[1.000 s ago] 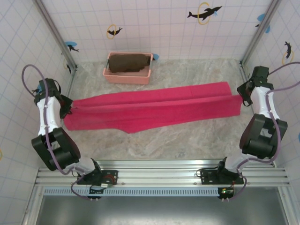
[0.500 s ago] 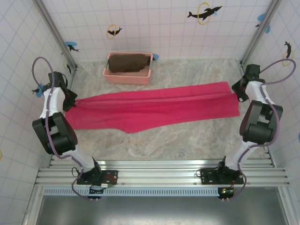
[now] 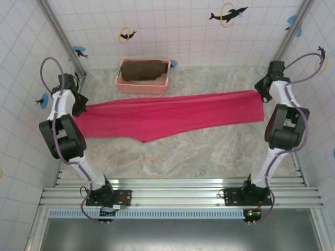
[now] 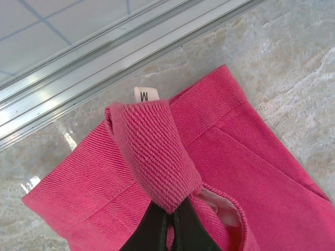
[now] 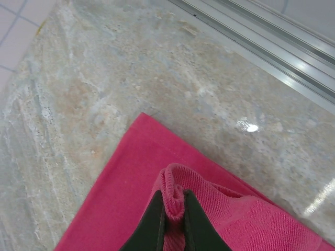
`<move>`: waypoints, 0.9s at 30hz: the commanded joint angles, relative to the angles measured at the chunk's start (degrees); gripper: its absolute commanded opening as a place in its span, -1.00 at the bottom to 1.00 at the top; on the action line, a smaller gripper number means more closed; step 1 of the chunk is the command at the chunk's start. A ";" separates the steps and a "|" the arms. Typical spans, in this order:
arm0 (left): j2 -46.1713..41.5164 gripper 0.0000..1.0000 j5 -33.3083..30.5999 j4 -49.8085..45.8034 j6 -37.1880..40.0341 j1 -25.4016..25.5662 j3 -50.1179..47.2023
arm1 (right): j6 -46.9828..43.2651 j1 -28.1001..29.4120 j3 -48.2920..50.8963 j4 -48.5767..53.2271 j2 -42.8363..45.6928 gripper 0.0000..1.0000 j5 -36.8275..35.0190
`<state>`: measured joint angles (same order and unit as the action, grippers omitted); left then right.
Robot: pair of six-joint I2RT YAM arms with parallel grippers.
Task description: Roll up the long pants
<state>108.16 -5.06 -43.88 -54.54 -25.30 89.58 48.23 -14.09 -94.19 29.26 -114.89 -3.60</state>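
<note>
- Your long pants (image 3: 167, 115) lie stretched across the surface (image 3: 199, 157), from arm to arm.
- Left jaws pinch the waist end, beside a white tag (image 4: 146, 95) reading "M".
- Right jaws pinch a folded hem edge.

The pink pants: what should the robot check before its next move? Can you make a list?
1. Left gripper pinching the pink pants at the tag end: ok.
2. Right gripper pinching the other end: ok.
3. Pants pulled long between the two grippers: ok.
4. Edges lined up neatly: not ok, a pointed flap sticks out on the near side.
5. Pink basket with the brown cloth apart from the pants: ok, but close.
6. Pants lying flat on the table or lifted: lifted at the held ends.
</note>
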 commanded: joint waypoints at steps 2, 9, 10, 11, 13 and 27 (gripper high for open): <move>2.61 -1.00 -5.98 3.72 -1.78 -0.80 3.43 | -0.31 -0.58 -5.52 -2.69 -4.02 -0.97 -4.60; 7.15 0.93 -2.85 9.06 -1.88 -0.66 6.62 | -1.93 -0.14 -13.49 -3.96 -9.96 0.48 -3.05; 8.81 0.95 -1.78 9.26 -1.84 -0.63 8.41 | -2.64 -0.09 -15.71 -2.57 -11.08 0.63 -2.97; 10.28 0.95 -0.81 9.26 -1.57 -0.51 10.16 | -3.16 -0.01 -17.50 -1.33 -12.00 0.69 -2.91; 13.01 0.95 -0.15 7.48 -1.35 -0.13 14.51 | -3.93 -0.04 -19.81 0.29 -13.10 0.71 -2.41; 5.28 0.95 -1.16 5.56 2.25 0.18 5.27 | -6.28 0.88 -10.96 3.39 -9.26 0.69 5.24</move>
<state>117.19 -5.89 -36.91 -53.95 -25.32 97.80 42.89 -14.04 -108.18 30.06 -126.69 -0.67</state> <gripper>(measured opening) 0.975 0.846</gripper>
